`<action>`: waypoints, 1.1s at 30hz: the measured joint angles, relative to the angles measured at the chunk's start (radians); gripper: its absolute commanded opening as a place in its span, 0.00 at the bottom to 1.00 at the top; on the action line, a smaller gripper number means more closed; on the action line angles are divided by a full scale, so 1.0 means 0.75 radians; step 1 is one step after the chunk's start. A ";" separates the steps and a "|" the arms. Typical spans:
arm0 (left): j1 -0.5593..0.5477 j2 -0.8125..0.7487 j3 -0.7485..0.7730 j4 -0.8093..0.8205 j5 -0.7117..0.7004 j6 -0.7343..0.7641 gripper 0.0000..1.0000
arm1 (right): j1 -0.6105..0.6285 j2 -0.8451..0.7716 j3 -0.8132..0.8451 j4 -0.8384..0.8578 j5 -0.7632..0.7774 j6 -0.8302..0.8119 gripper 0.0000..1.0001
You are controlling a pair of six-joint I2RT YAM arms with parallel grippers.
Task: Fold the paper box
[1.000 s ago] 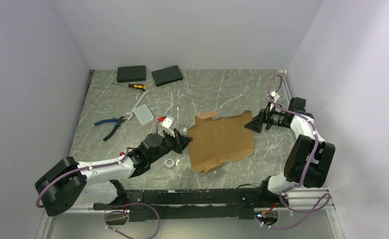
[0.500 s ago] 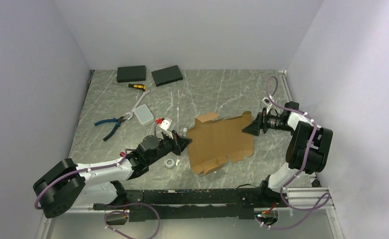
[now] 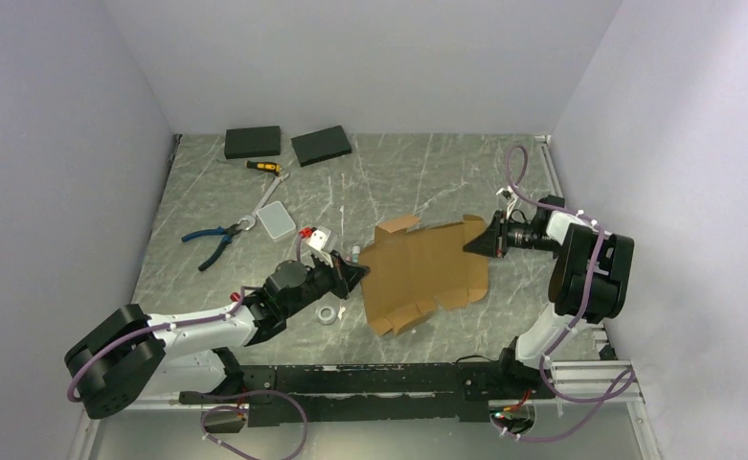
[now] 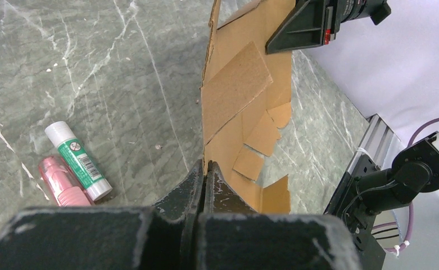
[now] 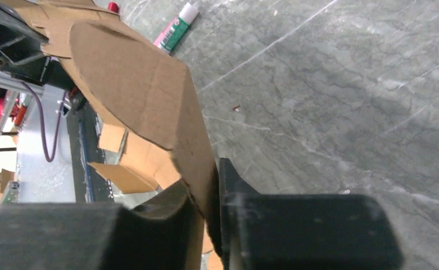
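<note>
We judge the fold barely begun. The paper box (image 3: pixel 425 273) sits at the centre of the frame on the bench (image 3: pixel 398 172) as an open die-cut sheet. Its small flaps jut out along the lower edge, no wall stands up, and no panel is closed over another. The sheet seems to bow between the two arms rather than lie pressed flat, and in the right wrist view the near panel curves upward. As far as we can see, all the creasing, raising of sides and tucking of flaps is left to do.

Our left end effector (image 3: pixel 358 274) is at the sheet's left edge, jaws drawn almost together and pinching the thin cardboard. The left wrist view shows the board running into the narrow gap. Our right end effector (image 3: pixel 473 244), at the sheet's upper right corner, is likewise nearly closed and clamps the cardboard there. Neither touches anything else. A glue stick (image 4: pixel 77 160) lies on the bench at the left of the left wrist view, apart from the box.
</note>
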 measured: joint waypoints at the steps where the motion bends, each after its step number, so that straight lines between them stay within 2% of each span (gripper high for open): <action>1: 0.000 0.000 0.000 0.000 -0.001 -0.002 0.00 | 0.000 0.000 0.015 -0.019 0.000 -0.010 0.03; 3: 0.000 0.000 0.000 -0.002 -0.006 -0.005 0.00 | 0.000 0.000 0.050 -0.069 0.003 -0.050 0.00; 4: 0.000 0.000 0.000 -0.004 -0.011 -0.008 0.03 | 0.001 -0.003 0.066 -0.093 0.006 -0.075 0.00; 6: 0.001 -0.001 0.001 -0.013 -0.023 -0.010 0.16 | 0.001 -0.017 0.102 -0.164 0.022 -0.127 0.00; 10: 0.000 -0.020 0.036 -0.130 -0.047 -0.011 0.51 | 0.001 -0.138 0.143 -0.257 0.114 -0.173 0.00; 12: 0.001 -0.045 0.076 -0.229 -0.066 -0.007 0.63 | 0.000 -0.246 0.156 -0.277 0.188 -0.180 0.00; 15: 0.003 -0.089 0.167 -0.393 -0.090 0.009 0.73 | 0.000 -0.447 0.167 -0.286 0.284 -0.185 0.00; 18: 0.022 -0.145 0.283 -0.559 -0.098 0.037 0.79 | 0.000 -0.647 0.166 -0.275 0.349 -0.186 0.00; 21: 0.088 -0.209 0.397 -0.715 -0.068 0.069 0.81 | 0.000 -0.770 0.166 -0.269 0.379 -0.189 0.00; 27: 0.334 -0.242 0.551 -0.853 0.188 0.100 0.80 | 0.000 -0.749 0.166 -0.289 0.410 -0.203 0.00; 30: 0.380 -0.168 0.616 -0.881 0.313 0.109 0.94 | 0.000 -0.745 0.166 -0.296 0.419 -0.203 0.00; 31: 0.384 -0.128 0.644 -0.894 0.353 0.113 0.94 | 0.000 -0.748 0.166 -0.296 0.419 -0.198 0.00; 33: 0.384 -0.047 0.692 -0.913 0.418 0.119 0.87 | 0.000 -0.758 0.166 -0.295 0.419 -0.186 0.00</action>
